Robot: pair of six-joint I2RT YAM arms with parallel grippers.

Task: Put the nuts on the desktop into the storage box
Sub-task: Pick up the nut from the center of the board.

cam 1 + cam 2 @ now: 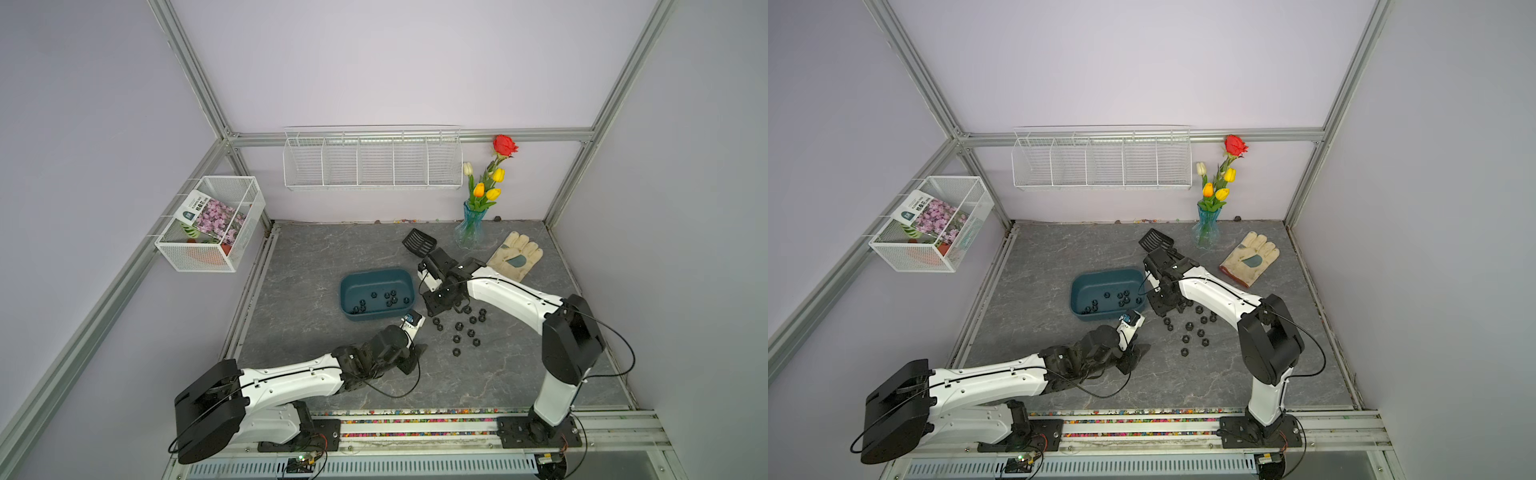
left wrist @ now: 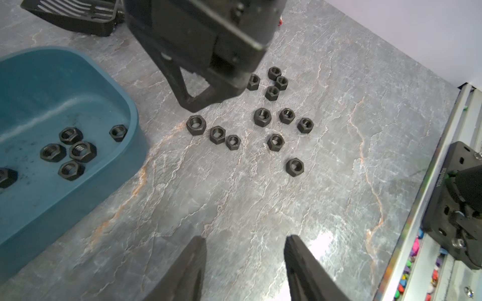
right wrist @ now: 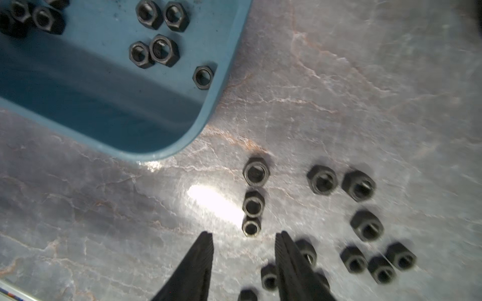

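About a dozen hex nuts (image 2: 262, 116) lay loose on the counter (image 2: 260, 195) just beside the teal storage box (image 2: 78, 198) holding others, so the right tool (image 3: 244, 235) hovered over them released, seemingly empty, with the left tool (image 2: 246, 238) parted nearby, empty too.

You see about a dozen black hexagonal nuts (image 2: 262, 117) lying loose on the grey, pale-veined desktop (image 1: 316, 257), most flat with the threaded hole facing up, scattered in a patch just beside the short end of the storage box (image 1: 376, 277). The box, a shallow teal tub with rounded corners, sits upright near the middle of the desktop. Inside it you find around nine more nuts on the floor, some touching in a small cluster, one against the end wall nearest the loose ones
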